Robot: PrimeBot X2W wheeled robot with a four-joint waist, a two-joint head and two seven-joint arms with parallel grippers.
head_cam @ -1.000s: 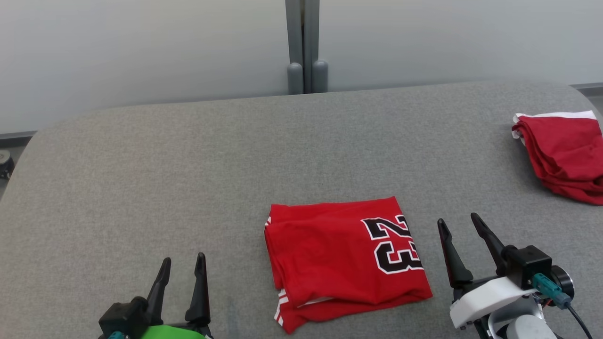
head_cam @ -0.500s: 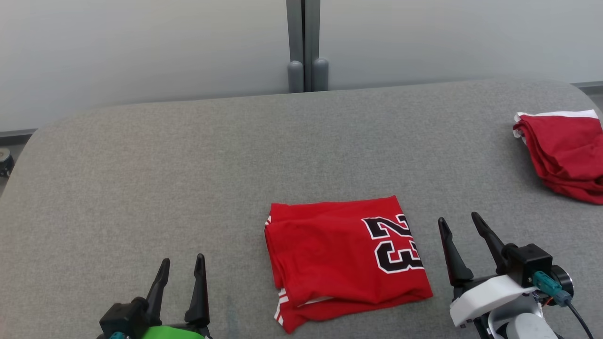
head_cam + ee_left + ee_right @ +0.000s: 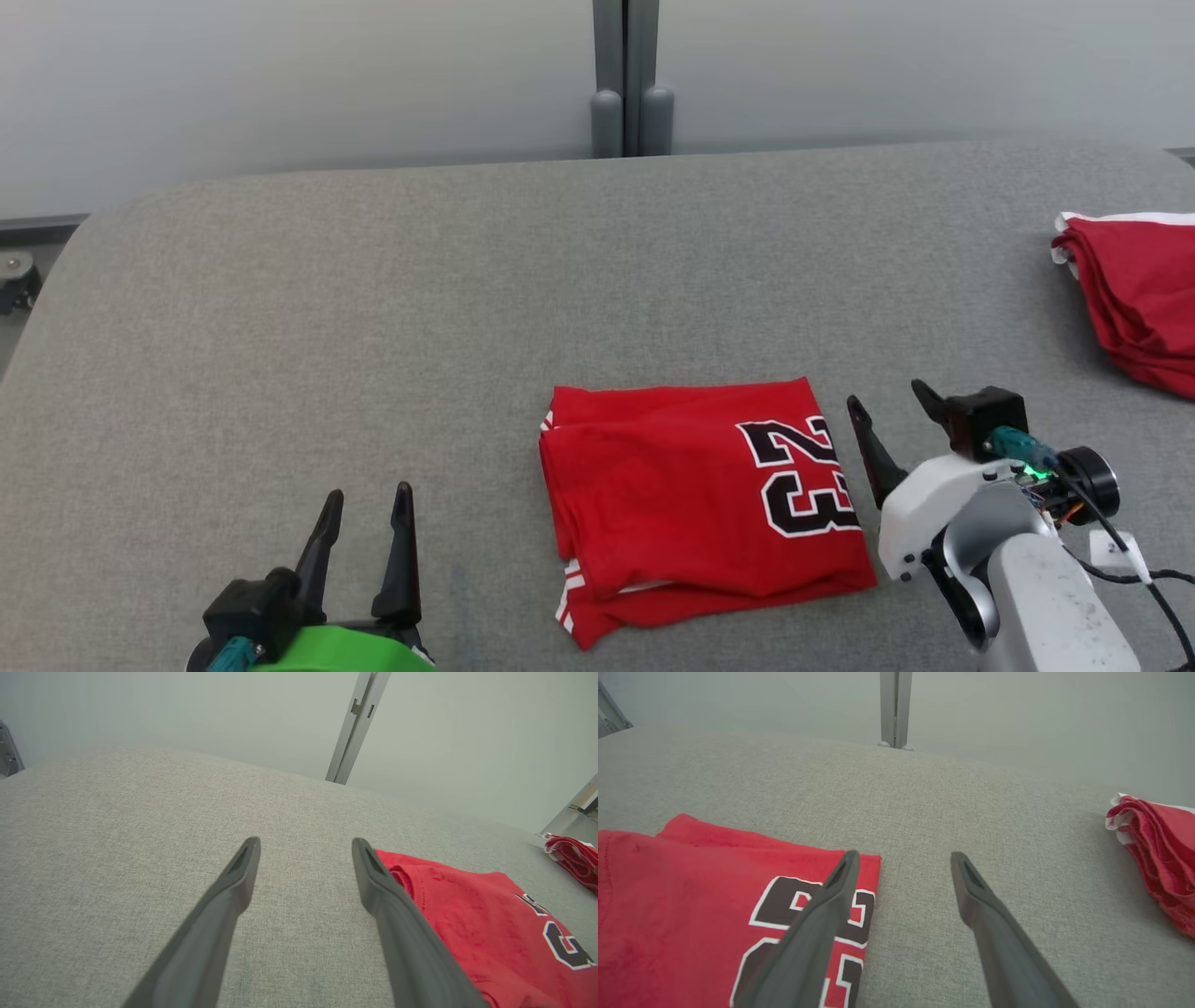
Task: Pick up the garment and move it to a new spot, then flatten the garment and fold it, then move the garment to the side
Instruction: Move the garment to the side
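Your left gripper stood at the lower left of the head view, its two dark fingers spread apart and holding nothing. In the left wrist view, bare grey cloth lay between and ahead of the left gripper.

Your right gripper was likewise spread wide and empty, just beside the right edge of the folded red jersey with a black-and-white 23. In the right wrist view, the right gripper had its left finger over the numbered corner of the jersey and its right finger over bare cloth. Whether that finger touched the fabric could not be told.

The jersey lay flat near the front middle of the grey fabric-covered table, apart from every edge, with its stacked layers showing along the near and left sides. Open surface ran left to the rounded corner and back to the far edge below the pale wall and the grey upright post. To the right it ran as far as a heap of red cloth with white trim at the table's right edge.

Compared with a second before, the head camera had shifted, so the whole scene sat slightly rightward. Beyond that, your right gripper had come closer to the jersey's right edge, with more pale forearm in view. The jersey's folds and the left gripper were unchanged.
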